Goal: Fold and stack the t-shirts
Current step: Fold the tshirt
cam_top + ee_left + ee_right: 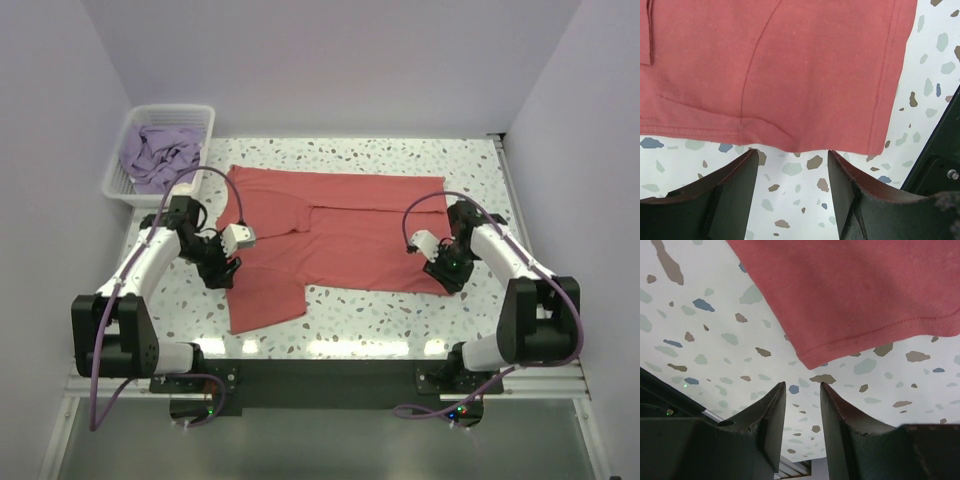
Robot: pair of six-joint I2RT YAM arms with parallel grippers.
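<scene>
I'm hovering both jaws open and empty beside the perhaps once-folded coral-red shirt [340, 235]; the lavender shirt [158, 155] is lying crumpled in the basket [112, 185] at 10 o'clock.

The coral-red t-shirt [345, 235] lies spread flat and sideways across the middle of the speckled table [400, 305], hem to the right. One short sleeve [265, 297] sticks out toward the near left edge, and a strip along the far side looks folded over. The lavender t-shirt [160, 155] sits crumpled in the white basket [118, 180] at the far left corner

Lavender shirt [160, 153] partly behind basket [122, 189] wall
</scene>
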